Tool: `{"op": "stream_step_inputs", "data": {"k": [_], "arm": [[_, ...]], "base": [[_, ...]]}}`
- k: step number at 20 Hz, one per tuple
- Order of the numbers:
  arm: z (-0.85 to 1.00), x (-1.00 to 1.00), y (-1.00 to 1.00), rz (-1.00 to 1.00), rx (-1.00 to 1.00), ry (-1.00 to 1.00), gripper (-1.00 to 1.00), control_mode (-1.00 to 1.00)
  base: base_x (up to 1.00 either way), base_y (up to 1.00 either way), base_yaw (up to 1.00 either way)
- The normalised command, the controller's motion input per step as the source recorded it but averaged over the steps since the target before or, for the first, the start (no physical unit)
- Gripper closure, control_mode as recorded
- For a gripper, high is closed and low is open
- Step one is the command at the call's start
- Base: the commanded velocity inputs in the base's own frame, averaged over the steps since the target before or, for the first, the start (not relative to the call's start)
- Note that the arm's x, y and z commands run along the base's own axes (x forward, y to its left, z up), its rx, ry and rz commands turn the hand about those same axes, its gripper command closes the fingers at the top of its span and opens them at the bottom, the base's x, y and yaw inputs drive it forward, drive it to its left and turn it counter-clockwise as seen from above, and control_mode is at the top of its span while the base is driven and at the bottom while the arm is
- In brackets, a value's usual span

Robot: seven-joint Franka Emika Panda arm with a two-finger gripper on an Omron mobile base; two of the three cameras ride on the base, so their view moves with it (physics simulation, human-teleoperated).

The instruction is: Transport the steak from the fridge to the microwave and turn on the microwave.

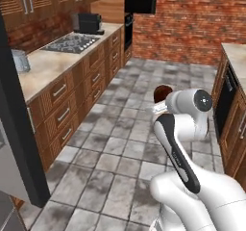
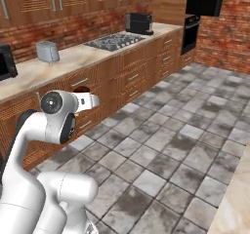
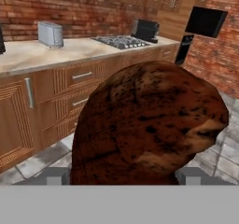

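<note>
Out over the grey tiled floor (image 1: 120,143), away from the counter (image 1: 45,66), I carry the steak (image 3: 149,125) in my gripper (image 3: 123,176); my jaws stand wide apart, and in the hand view the dark reddish-brown meat rises right between my two finger tips (image 3: 51,176), so I have hold of it. Going left to right in that view, a silver toaster (image 3: 50,34) stands at ten o'clock on the counter, a gas hob (image 3: 120,41) lies near twelve, a black appliance (image 3: 145,29) sits just past it, and a black box (image 3: 205,21) hangs on the wall at one o'clock above a built-in oven (image 3: 184,48). In the left base view the fridge (image 1: 14,143) with its dark door edge stands at nine o'clock, and the steak (image 1: 162,93) peeks over my white forearm near the middle. In the right base view a sliver of the steak (image 2: 82,88) shows at my wrist, at nine o'clock.
</note>
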Motion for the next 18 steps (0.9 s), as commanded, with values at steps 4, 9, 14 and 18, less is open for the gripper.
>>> {"op": "stream_step_inputs", "data": {"k": [4, 9, 14, 18], "arm": [[0.00, 0.00, 0.00, 0.00, 0.00, 0.00, 1.00, 1.00], [0.00, 0.00, 0.00, 0.00, 0.00, 0.00, 1.00, 1.00], [0.00, 0.00, 0.00, 0.00, 0.00, 0.00, 1.00, 1.00], [0.00, 0.00, 0.00, 0.00, 0.00, 0.00, 1.00, 1.00]], "base": [[0.56, -0.08, -0.22], [0.66, -0.06, -0.22], [0.74, -0.01, -0.21], [0.80, 0.00, -0.19]]}}
